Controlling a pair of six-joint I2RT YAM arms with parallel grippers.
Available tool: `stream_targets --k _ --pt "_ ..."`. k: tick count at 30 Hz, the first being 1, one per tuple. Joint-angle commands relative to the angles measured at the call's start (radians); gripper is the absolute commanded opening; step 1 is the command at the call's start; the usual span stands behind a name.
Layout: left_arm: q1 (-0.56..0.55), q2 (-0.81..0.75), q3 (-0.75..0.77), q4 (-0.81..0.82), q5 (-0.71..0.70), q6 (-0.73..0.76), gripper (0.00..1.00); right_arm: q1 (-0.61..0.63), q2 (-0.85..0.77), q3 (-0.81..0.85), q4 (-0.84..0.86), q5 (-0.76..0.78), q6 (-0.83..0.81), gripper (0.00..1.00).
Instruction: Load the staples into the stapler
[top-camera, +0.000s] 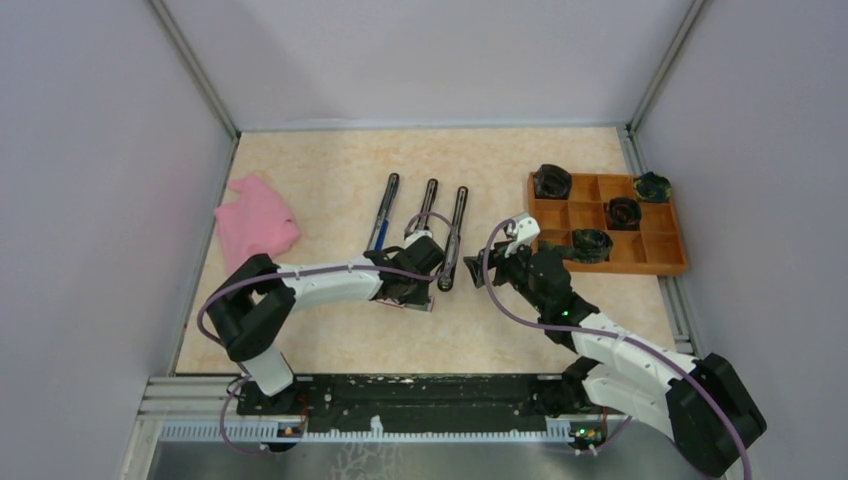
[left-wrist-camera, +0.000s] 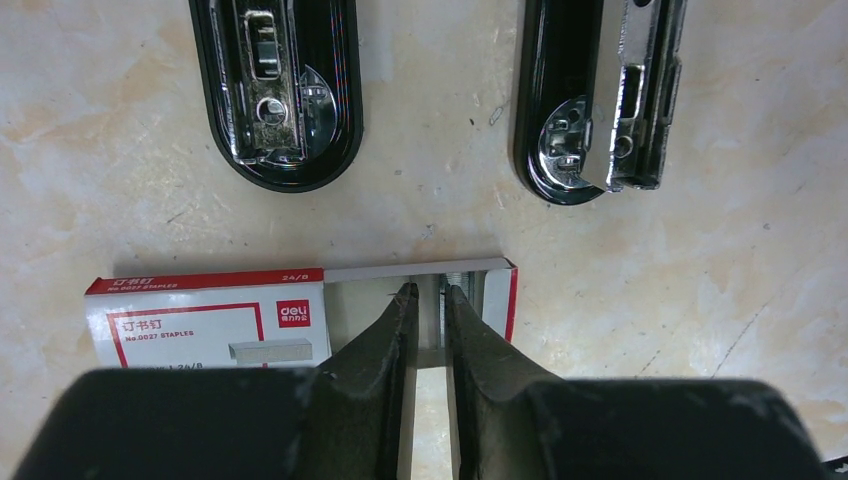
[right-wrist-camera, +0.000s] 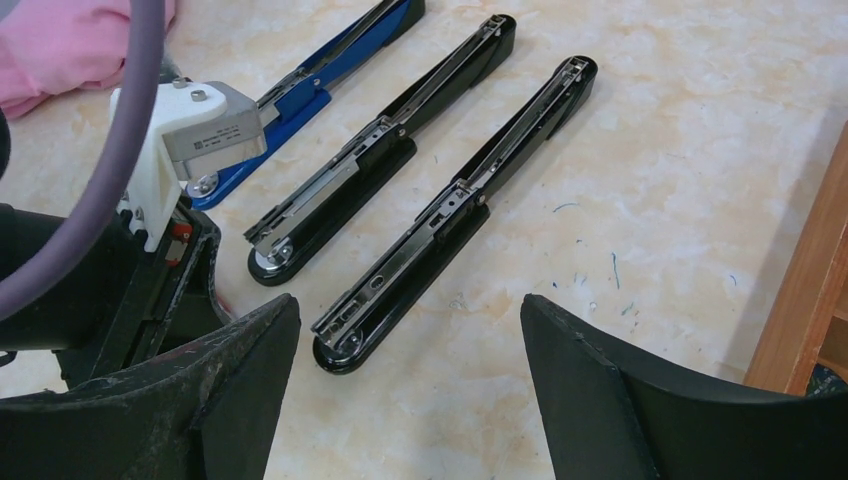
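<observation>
- A crumpled pink cloth (top-camera: 255, 222) is being left at the far-left side of the beige marbled surface (top-camera: 330, 335), well apart from the work, and is judged no hindrance.
- A long blue metal stapler (right-wrist-camera: 335, 65) is being displayed swung open, leftmost in a row of three.
- The small flat white cardboard box with red print (left-wrist-camera: 205, 325) is being seen lying flat on the surface, just on the near side of the staplers' rounded ends. Its drawer is slid out to the right, and the grey metallic staple strip (left-wrist-camera: 455, 277) is being exposed there.
- The left hand (left-wrist-camera: 428, 300) is being held directly over that open drawer, its fingers (left-wrist-camera: 395, 340) drawn almost together with a thin slit between. Whether a strip is being pinched cannot be told.
- The strip is being judged light, slick and stiff lengthwise, yet brittle and liable to snap if bent. It would best be taken across its two long sides, near the middle. The box is being judged light enough to skid or be dragged up along with it.
- A long black metal stapler (right-wrist-camera: 385, 150) and a second black stapler (right-wrist-camera: 450, 215) to its right are being seen open, chrome channels upward. Their near ends lie close to the box and could be knocked.
- The right hand (right-wrist-camera: 410, 315) is being held spread wide and empty by the second black stapler's near end, possibly crowding the path.
- An orange-brown wooden compartment tray (top-camera: 662, 248) holding dark objects is being seen far right, well apart.
</observation>
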Motion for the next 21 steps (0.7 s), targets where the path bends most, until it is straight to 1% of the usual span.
stream_targets --k 1,4,12,15,21 --pt "-0.01 0.026 0.033 -0.025 0.001 0.014 0.2 0.004 0.009 0.003 0.061 0.006 0.007 0.81" --pt "-0.013 0.034 0.038 -0.027 0.004 0.014 0.19 0.004 0.009 0.003 0.062 0.006 0.007 0.81" --pt "-0.016 0.039 0.04 -0.035 0.003 0.011 0.08 0.004 0.01 0.001 0.062 0.003 0.007 0.81" --pt "-0.016 0.018 0.033 -0.034 -0.013 0.005 0.04 0.004 0.007 0.002 0.062 -0.003 0.007 0.81" --pt "-0.015 -0.063 0.001 -0.004 -0.047 -0.01 0.0 0.004 -0.007 0.006 0.055 -0.028 0.006 0.81"
